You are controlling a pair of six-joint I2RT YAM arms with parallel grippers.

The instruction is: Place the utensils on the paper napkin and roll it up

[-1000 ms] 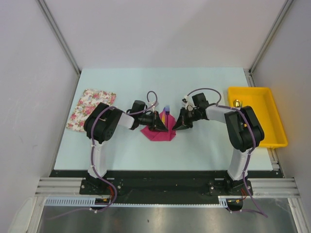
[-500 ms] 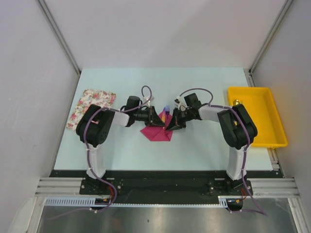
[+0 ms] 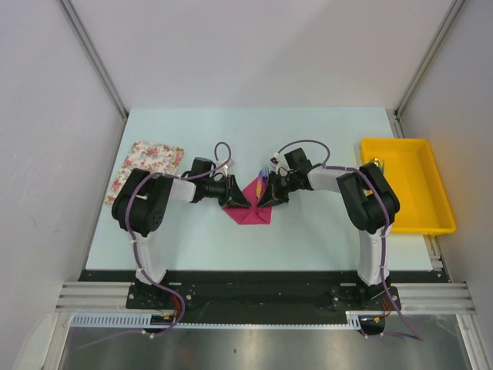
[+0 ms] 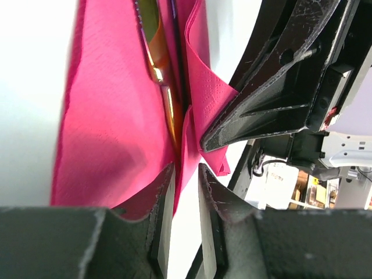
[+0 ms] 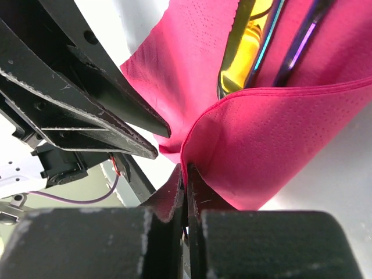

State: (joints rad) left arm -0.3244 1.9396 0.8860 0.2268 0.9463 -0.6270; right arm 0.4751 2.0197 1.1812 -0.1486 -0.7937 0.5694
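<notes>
Inside a white-walled test cell, on a pale tabletop (image 3: pixel 323 231), two robot arms meet over the paper napkin (image 3: pixel 250 210) at the centre. A floral cloth (image 3: pixel 145 173) lies well off to the left and a yellow tray (image 3: pixel 408 185) to the right. The utensils, a purple fork (image 5: pixel 302 40) and a yellow-orange piece (image 5: pixel 244 46), lie side by side on the magenta sheet. The right gripper (image 5: pixel 186 171) is clamped flat on the napkin's edge and holds that flap lifted beside the cutlery, apparently to begin wrapping it. The left gripper (image 4: pixel 183 177) stands a narrow gap apart with a crease of napkin running into it. Whether it actually grips cannot be told, though it seems posted to steady the opposite side. The overhead camera shows fork tines poking past the napkin's far edge and a strip of the yellow-orange piece. The wrist cameras reveal both pieces lying within the fold and the curl of the raised flap.
</notes>
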